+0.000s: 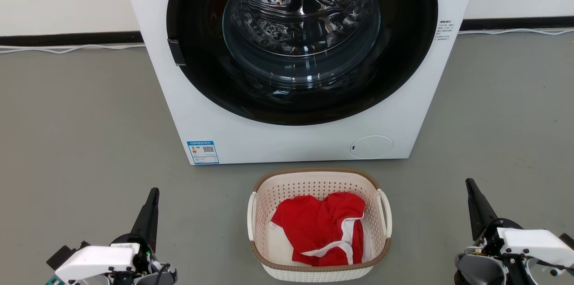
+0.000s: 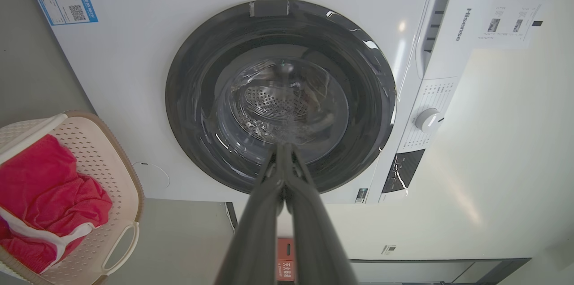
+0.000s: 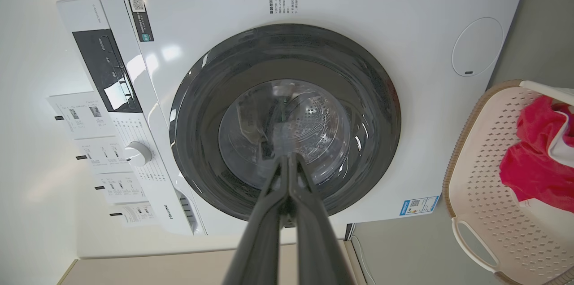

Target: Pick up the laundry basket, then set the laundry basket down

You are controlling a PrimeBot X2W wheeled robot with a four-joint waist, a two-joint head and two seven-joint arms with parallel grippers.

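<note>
Head view. Laundry basket (image 1: pixel 314 185) on the smooth grey floor (image 1: pixel 89 141), just before the washing machine (image 1: pixel 278 141) and between the two hands, well apart from each. Cream-white perforated plastic, rounded-rectangular, with a brown woven-look rim and a white loop handle on each side. Inside, a crumpled red garment (image 1: pixel 320 226) with white trim, soft and folded over itself. Behind, a glossy white boxy front and a wide black round door (image 1: pixel 403 42) with domed clear glass, a punched steel drum (image 1: pixel 296 2) within. Blue label (image 1: pixel 202 152) at the lower left corner, round flap (image 1: pixel 371 146) at the lower right. Left hand (image 1: pixel 153 193) low at the lower left, long dark fingers (image 1: pixel 147 222) pressed together into one tapered point, aimed up toward the machine, holding nothing. Right hand (image 1: pixel 471 186) at the lower right, likewise pressed together and empty, white wrist housing behind.

Left wrist view. Two matte dark fingers rising from the bottom edge, meeting at the tips, seen against the door glass. Basket at the lower left edge, off to the side, untouched. White dial (image 2: pixel 427 120) on the control strip.

Right wrist view. Fingers closed tip to tip, nothing between them, pointed at the door. Basket at the right edge, red cloth within, one loop handle nearest the camera, apart from the fingers.
</note>
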